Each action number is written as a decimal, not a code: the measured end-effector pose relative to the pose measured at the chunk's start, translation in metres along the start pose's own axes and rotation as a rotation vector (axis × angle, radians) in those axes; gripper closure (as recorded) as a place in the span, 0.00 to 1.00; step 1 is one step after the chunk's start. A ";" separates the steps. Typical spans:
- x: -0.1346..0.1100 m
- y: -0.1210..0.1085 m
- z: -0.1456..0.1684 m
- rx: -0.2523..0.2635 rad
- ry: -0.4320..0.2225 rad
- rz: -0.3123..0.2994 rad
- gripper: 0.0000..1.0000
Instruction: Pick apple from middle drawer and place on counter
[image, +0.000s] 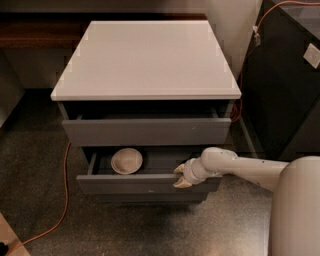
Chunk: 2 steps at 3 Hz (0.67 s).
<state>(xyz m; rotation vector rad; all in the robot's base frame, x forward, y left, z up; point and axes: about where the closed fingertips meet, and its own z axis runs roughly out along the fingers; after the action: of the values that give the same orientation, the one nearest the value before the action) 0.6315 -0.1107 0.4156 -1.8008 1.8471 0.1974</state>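
Smooth, glossy off-white nearly all over, with soft highlights on the curved surfaces. Ends in the tool (180, 176), pale tan against the white, sitting at the front rim of the middle drawer (130, 184), toward its right end. Swells just behind the tool into a rounded, bulbous wrist joint (212, 161). Continues farther back as a slender tubular forearm (255, 172), faintly shaded along its underside. Widens well behind the tool into a large, domed white shell (297, 210), cut off at the lower right edge of view.

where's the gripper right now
In the camera view, the gripper is at the front edge of the open middle drawer, toward its right end, with the white bowl lying in the drawer to its left.
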 end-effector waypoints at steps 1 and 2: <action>-0.001 0.016 -0.005 0.005 -0.003 0.015 1.00; -0.001 0.016 -0.005 0.005 -0.003 0.015 1.00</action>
<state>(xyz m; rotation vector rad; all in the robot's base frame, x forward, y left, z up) 0.6149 -0.1107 0.4157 -1.7823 1.8581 0.2013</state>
